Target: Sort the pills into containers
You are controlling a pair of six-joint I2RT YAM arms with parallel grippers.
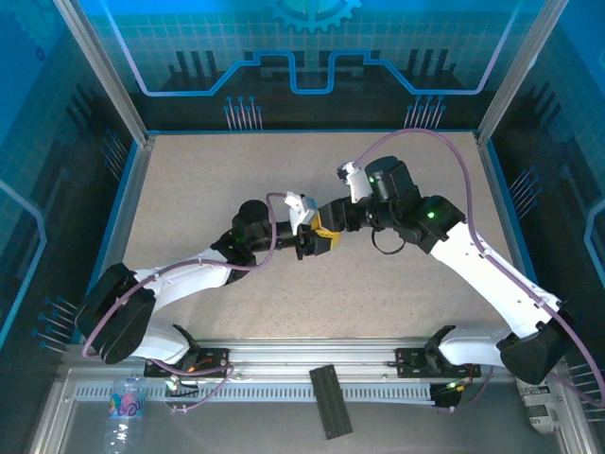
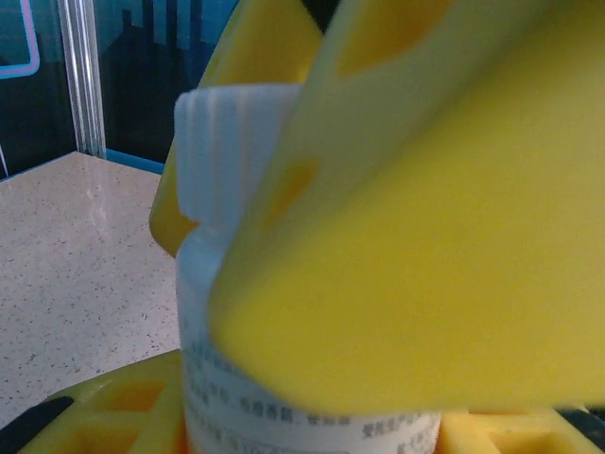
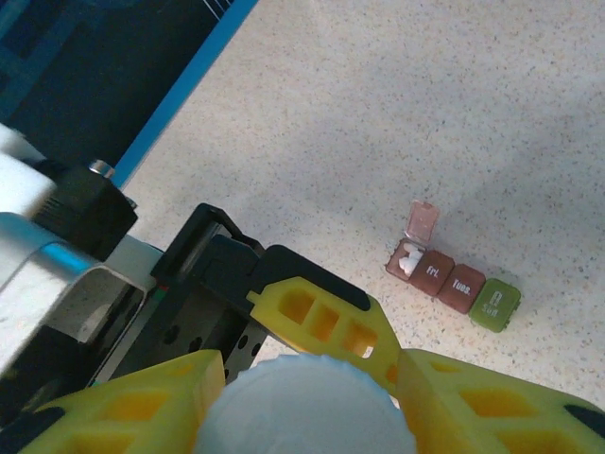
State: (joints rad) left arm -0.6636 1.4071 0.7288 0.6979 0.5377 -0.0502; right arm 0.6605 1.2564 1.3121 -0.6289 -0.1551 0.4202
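A small white bottle (image 2: 222, 322) with printed text is held upright between the yellow fingers of my left gripper (image 2: 312, 430), which is shut on its body. My right gripper (image 3: 307, 411) comes in from above, its yellow fingers (image 2: 425, 236) still part open on either side of the ribbed white cap (image 3: 307, 407). Both grippers meet above the middle of the table (image 1: 319, 238). The containers (image 3: 454, 279) lie on the table beyond: a strip of dark red compartments with a green one (image 3: 494, 305) at the end. The far red compartment's lid stands open with white pills (image 3: 408, 257) inside.
Speckled beige table (image 1: 208, 180) with blue-edged walls round it. A plastic water bottle (image 1: 123, 407) and a black flat strip (image 1: 331, 399) lie on the front rail by the arm bases.
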